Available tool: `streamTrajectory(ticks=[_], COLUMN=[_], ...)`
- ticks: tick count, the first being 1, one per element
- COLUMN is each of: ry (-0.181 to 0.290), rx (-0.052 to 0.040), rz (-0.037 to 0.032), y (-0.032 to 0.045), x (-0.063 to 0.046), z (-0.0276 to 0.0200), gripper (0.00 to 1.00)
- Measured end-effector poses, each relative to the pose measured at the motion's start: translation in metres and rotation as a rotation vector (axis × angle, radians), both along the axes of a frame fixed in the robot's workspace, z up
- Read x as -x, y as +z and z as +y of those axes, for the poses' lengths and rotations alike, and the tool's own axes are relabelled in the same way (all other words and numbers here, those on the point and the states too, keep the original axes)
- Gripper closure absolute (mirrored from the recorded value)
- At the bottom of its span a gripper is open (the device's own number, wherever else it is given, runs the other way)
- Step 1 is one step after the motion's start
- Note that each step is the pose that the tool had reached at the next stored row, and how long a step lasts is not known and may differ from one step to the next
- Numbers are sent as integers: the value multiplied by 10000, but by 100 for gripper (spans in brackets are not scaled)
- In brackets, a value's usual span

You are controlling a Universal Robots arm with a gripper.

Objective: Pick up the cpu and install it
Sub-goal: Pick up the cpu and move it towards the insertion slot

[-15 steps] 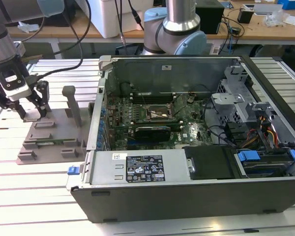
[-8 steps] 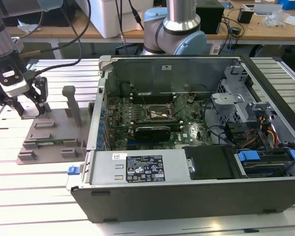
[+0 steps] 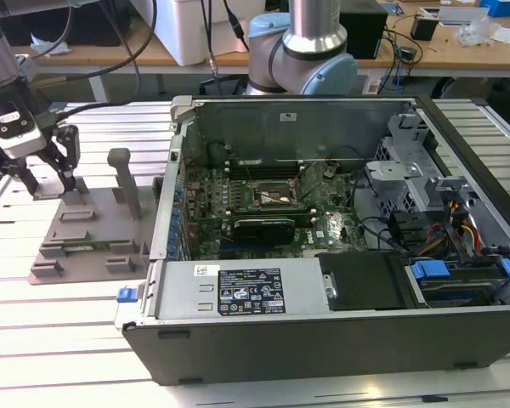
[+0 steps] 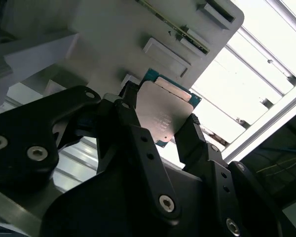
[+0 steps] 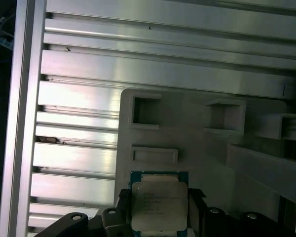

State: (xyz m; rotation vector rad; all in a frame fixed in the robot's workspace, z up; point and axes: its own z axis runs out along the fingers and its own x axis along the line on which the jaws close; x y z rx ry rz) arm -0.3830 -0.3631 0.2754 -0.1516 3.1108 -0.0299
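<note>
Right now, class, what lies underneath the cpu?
In the first wrist view the grey tray lies beneath the cpu, which the gripper clamps by two edges. The tray patch right below the cpu is covered, but the cpu is held clear above it.

Exterior view overlooks everything; both wrist views closely share the tray [image 5: 202, 148] [image 4: 113, 29].

We see a table [image 3: 34, 340] of ribbed aluminium slats carrying everything. A grey plastic tray [image 3: 93, 246] with upright posts lies flat on it at the exterior view's left. Just beside the tray, toward the exterior view's right, an open computer case [image 3: 323, 331] rests on the same slats.
</note>
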Motion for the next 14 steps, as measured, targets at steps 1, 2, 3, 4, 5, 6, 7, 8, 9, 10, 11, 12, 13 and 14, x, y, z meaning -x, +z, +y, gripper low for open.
streamTrajectory(ticks=[1,2,3,4,5,6,7,8,9,10,11,12,13,14], ry=[0,0,0,-1,0,0,0,0,0,0,0,0,0,1], rx=[0,0,0,0,0,0,0,0,0,-1,0,0,0,0], rz=[1,1,0,0,0,1,1,1,1,0,1,0,1,1], y=[11,21,37,59,88,109,120,131,144,154,165,185,195,210], x=[0,0,0,0,0,0,0,0,0,0,0,0,0,0], z=[1,2,3,5,8,10,11,11,12,13,14,15,16,16], gripper=[45,45,45,45,45,45,45,45,45,45,45,45,45,45])
